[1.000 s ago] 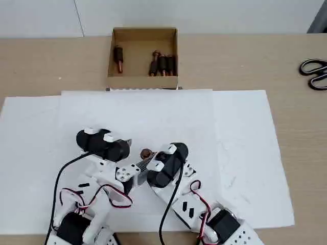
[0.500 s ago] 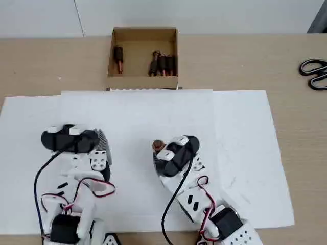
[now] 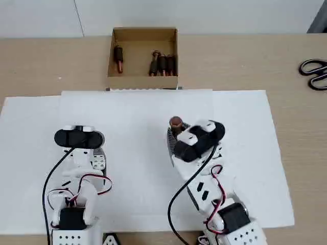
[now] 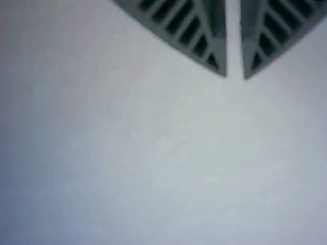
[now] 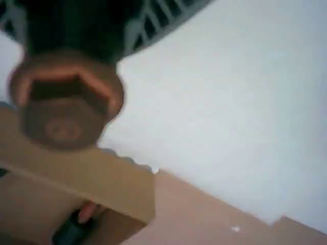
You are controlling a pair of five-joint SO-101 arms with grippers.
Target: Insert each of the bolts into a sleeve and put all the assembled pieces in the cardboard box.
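My right gripper (image 3: 176, 135) is shut on a black sleeve (image 5: 71, 25) with a copper hex-headed bolt (image 5: 65, 102) in it, held above the white paper. The bolt head (image 3: 176, 121) points toward the cardboard box (image 3: 144, 79) at the table's far side. Inside the box lie several assembled pieces: one (image 3: 118, 57) on the left and a cluster (image 3: 162, 63) on the right. The box's near wall (image 5: 82, 173) and one piece (image 5: 76, 224) inside show in the right wrist view. My left gripper (image 4: 235, 74) hangs shut over bare paper at the near left, holding nothing.
A large white paper sheet (image 3: 240, 127) covers the table's middle. Scissors (image 3: 314, 71) lie at the far right edge on the wooden table. Both arm bases and their cables sit along the near edge.
The two grippers, close together a second ago, have separated. The left arm swung back to the left, empty. The right arm carried the bolt and sleeve up and rightward, toward the box.
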